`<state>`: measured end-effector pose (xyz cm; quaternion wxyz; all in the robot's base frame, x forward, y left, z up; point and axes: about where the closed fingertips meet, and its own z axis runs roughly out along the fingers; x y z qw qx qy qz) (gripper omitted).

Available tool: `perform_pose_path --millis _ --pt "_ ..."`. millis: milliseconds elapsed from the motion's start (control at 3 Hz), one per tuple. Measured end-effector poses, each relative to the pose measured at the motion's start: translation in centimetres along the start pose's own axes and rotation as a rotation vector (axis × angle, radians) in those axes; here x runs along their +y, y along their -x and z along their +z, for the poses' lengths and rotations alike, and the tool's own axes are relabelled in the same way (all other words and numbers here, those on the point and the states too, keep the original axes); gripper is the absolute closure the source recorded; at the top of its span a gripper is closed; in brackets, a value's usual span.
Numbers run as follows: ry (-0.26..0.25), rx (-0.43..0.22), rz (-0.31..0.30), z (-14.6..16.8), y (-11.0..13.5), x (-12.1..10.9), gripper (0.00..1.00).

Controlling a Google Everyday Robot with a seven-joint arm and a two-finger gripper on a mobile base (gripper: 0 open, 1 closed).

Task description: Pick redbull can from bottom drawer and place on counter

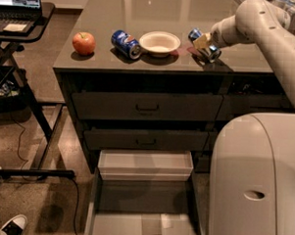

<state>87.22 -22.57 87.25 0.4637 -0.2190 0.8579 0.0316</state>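
Camera view: jaws opening around redbull can (211, 53) on counter (108, 10), beside bowl (147, 39); bottom drawer (134, 199) open.

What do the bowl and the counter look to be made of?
Bowl: likely plastic or paper, matte cream, thin rim. Counter: hard glossy grey-brown top, perhaps laminate or stone; it mirrors lights. The gripper releases the redbull can on its right part.

No lettering is legible. The blue can (126, 44) shows Pepsi colours only. The gripper (203, 42) releases the redbull can (212, 53) on the counter (142, 11).
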Motion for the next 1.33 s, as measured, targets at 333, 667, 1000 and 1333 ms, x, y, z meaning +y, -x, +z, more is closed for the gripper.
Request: perform_pose_path --millis 333,667,1000,1333 --pt "0.051 -0.02 0.008 0.81 0.33 0.6 0.34" --pt "0.052 -0.024 0.007 0.78 0.61 0.62 0.11" --pt "0.052 -0.024 0.007 0.79 0.61 0.62 0.0" --pt "0.052 -0.024 0.007 0.79 0.61 0.62 0.0"
